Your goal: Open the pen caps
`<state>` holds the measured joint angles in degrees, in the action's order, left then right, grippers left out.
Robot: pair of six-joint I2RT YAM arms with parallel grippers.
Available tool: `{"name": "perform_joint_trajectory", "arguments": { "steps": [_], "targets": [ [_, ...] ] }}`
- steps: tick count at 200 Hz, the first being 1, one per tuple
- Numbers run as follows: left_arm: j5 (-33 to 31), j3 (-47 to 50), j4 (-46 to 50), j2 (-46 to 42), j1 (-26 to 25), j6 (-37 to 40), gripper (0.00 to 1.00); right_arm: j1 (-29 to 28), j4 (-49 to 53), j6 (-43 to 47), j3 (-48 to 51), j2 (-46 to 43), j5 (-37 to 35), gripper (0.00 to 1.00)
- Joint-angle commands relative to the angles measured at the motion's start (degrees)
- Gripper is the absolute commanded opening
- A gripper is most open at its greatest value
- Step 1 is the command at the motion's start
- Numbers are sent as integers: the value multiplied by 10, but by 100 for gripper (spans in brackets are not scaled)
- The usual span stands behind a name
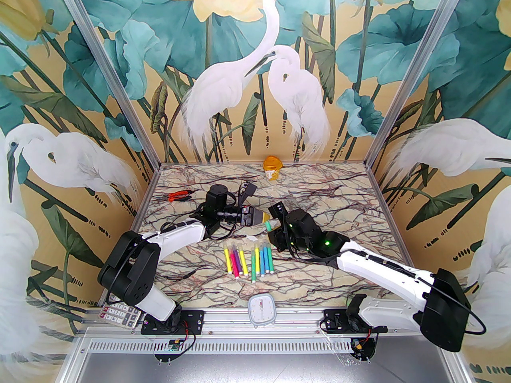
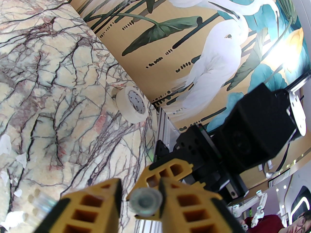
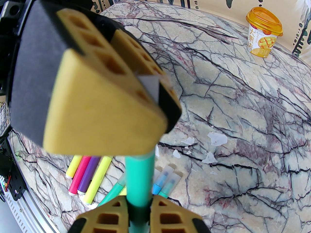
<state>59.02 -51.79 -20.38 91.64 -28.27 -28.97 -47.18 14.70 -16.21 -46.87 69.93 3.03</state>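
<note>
My right gripper (image 3: 138,215) is shut on the body of a teal pen (image 3: 139,176) and holds it above the table, tip pointing toward the left arm. The left gripper (image 2: 141,203) has its yellow fingers (image 3: 104,110) around that pen's clear cap (image 2: 145,200). One finger touches the cap and a thin gap shows at the other. From above, the two grippers meet mid-table, left gripper (image 1: 261,216) against right gripper (image 1: 277,224). Several more pens (image 1: 247,259) lie in a row below them. No loose clear cap (image 2: 41,203) rests on the marble.
A yellow-lidded cup (image 1: 272,168) stands at the back edge and orange pliers (image 1: 179,195) lie at the back left. A tape roll (image 2: 132,104) sits by the right wall. A timer (image 1: 260,309) and a calculator (image 1: 119,315) sit at the near edge. White scraps (image 3: 216,138) dot the marble.
</note>
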Motion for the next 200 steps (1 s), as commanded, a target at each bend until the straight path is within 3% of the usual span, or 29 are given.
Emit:
{"name": "perform_joint_trajectory", "arguments": {
  "steps": [1,27,52,79,115,141,174,200],
  "targets": [
    [18,-15,-3,4,-4,-2,24,1,-17,7,-4,-13,-3,14],
    [21,-14,-19,6,-4,-15,16,1,-21,5,2,-14,-9,23],
    [25,-19,-27,10,-4,-28,9,1,-24,-5,7,-11,-15,46],
    [36,-21,-55,14,-4,-60,4,2,-29,-12,6,4,-15,51],
    [61,-10,-156,25,-4,-136,1,3,-37,-20,-1,27,-11,46],
    [68,-1,-213,34,-4,-175,0,6,-40,-21,-1,26,-17,31],
    [58,-4,-189,35,-3,-161,0,8,-37,-19,8,2,-20,21],
    [32,-23,-76,25,-3,-91,0,9,-32,-17,18,-21,-23,16]
  ]
}}
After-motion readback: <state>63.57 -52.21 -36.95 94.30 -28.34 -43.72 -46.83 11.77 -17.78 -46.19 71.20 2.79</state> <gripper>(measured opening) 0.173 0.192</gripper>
